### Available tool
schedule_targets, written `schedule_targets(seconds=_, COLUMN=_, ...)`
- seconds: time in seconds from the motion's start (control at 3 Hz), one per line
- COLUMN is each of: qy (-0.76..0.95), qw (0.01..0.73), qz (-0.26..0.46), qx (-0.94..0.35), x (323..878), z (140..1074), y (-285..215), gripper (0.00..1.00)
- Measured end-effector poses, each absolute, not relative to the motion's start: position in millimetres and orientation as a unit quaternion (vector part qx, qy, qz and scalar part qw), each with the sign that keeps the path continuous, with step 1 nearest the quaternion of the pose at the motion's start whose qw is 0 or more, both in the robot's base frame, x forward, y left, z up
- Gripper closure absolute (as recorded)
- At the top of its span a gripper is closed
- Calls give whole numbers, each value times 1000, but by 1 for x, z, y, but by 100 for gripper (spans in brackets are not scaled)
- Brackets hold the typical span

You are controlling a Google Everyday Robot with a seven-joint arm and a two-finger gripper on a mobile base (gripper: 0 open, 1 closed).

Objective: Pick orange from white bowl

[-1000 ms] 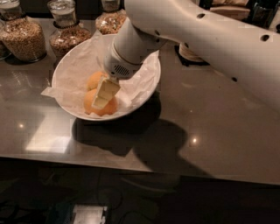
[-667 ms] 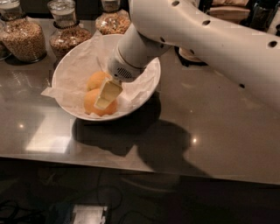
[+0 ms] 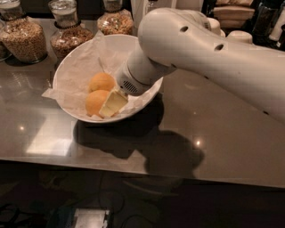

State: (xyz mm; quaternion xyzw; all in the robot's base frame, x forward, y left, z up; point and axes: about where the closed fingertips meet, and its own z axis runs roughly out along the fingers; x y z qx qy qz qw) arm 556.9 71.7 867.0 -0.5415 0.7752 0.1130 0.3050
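White bowl (image 3: pixel 71 67): the gripper (image 3: pixel 112 104) inside touches the front orange (image 3: pixel 95 102) of 2; clenched or released, cannot tell.

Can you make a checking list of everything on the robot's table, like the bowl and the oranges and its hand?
Surface: shiny grey counter, reflecting lights.
Job's things: white bowl, paper-lined, holds front orange and back orange, one behind the other.
Clutter: three glass jars of grains behind the bowl.
Gripper: gripper inside the bowl, against the front orange's right side.
Cables: dark ones below the counter, at front left.
Surroundings: stacked dishes at back right.
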Motion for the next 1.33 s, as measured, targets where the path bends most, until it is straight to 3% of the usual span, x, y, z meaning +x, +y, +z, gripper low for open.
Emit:
schedule_targets(seconds=1.0, qy=797, qw=305, qz=115, qx=-509, x=561, z=863, y=93, gripper=28)
schedule_targets(seconds=1.33, qy=794, qw=294, qz=116, qx=-519, x=560, z=862, y=103, gripper=41)
